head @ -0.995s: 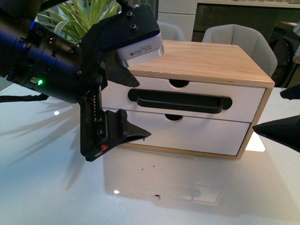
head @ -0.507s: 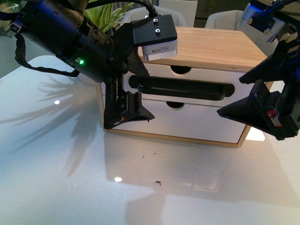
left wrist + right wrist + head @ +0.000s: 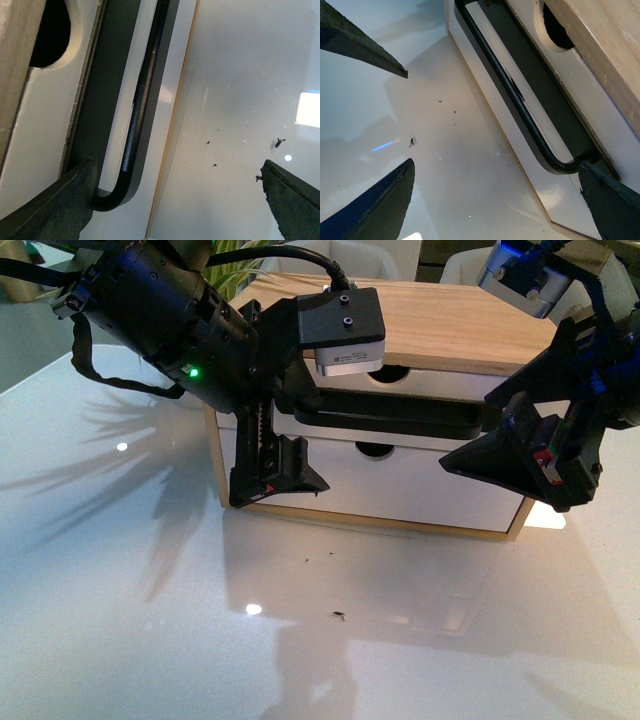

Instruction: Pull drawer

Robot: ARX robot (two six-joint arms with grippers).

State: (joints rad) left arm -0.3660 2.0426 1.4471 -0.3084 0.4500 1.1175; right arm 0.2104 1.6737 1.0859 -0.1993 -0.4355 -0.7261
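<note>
Up in the middle of the front view sits the wooden cabinet (image 3: 450, 325) on a glossy white table (image 3: 120, 620). The drawer (image 3: 440, 385) is the top one of the two, with a white front, a half-round notch (image 3: 385, 373) in its upper edge and a long black bar handle (image 3: 400, 418) running across it. The plain lower drawer (image 3: 420, 490) is right under it. Can't really tell from any of these shots whether the top one is out at all.

Both arms are crowding it. The left gripper (image 3: 318, 445) comes in from the upper left of the frame and hangs at the handle's left end, jaws spread wide: one finger up by the bar, the other down in front of the lower drawer. The right gripper (image 3: 465, 432) mirrors that from the upper right, also gaping open at the handle's right end.

The wrist shots say the same. On the left wrist cam the left gripper (image 3: 178, 165) has one finger (image 3: 50, 205) parked right by the bend of the bar (image 3: 142, 100), while the other finger (image 3: 295, 195) is way off over the table (nothing pinched). On the right wrist cam the right gripper (image 3: 495, 162) has a finger (image 3: 610, 195) just beside the far bend of the handle (image 3: 520, 110), its partner (image 3: 380, 205) well apart over the tabletop. Whether either finger actually touches the bar, no idea.

A few dark specks (image 3: 340, 616) sit on the table, lower centre of the front view.
</note>
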